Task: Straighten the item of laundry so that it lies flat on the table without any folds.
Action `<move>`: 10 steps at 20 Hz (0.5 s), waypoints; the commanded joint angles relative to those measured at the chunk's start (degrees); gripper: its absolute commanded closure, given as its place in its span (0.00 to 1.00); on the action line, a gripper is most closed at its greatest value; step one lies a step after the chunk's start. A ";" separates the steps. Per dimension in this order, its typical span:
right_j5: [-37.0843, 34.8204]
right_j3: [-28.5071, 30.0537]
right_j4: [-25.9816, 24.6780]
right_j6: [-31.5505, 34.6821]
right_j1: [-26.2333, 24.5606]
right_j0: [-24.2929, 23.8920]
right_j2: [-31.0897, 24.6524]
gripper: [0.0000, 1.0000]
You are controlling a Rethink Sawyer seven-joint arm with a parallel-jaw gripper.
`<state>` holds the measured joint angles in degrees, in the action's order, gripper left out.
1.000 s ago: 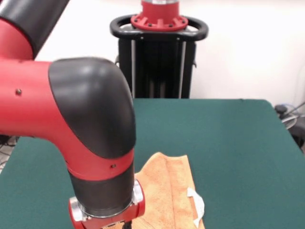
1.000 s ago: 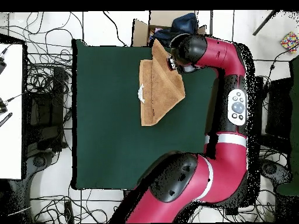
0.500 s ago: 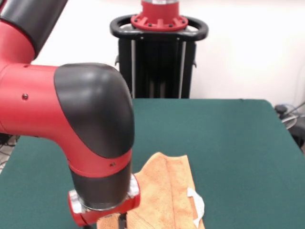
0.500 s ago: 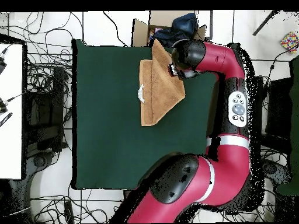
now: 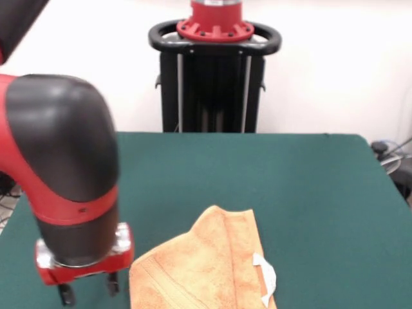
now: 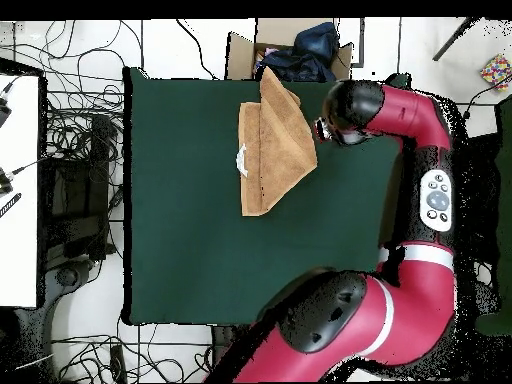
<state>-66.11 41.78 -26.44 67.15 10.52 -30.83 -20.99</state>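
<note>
While folded, towel [image 5: 212, 264] beside gripper [image 5: 87, 291]

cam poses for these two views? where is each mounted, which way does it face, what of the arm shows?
Front view: across the table, facing the pedestal; arm wrist and gripper at lower left, beside the towel.
Overhead view: above, looking straight down, base at bottom; whole arm along the right.
Shared: towel, table, gripper, turned half round.
</note>
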 commanded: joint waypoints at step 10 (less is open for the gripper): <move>14.44 16.23 0.18 7.13 -3.37 -3.34 2.98 0.00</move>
<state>-54.80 46.12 -26.54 67.15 9.33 -34.58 -19.54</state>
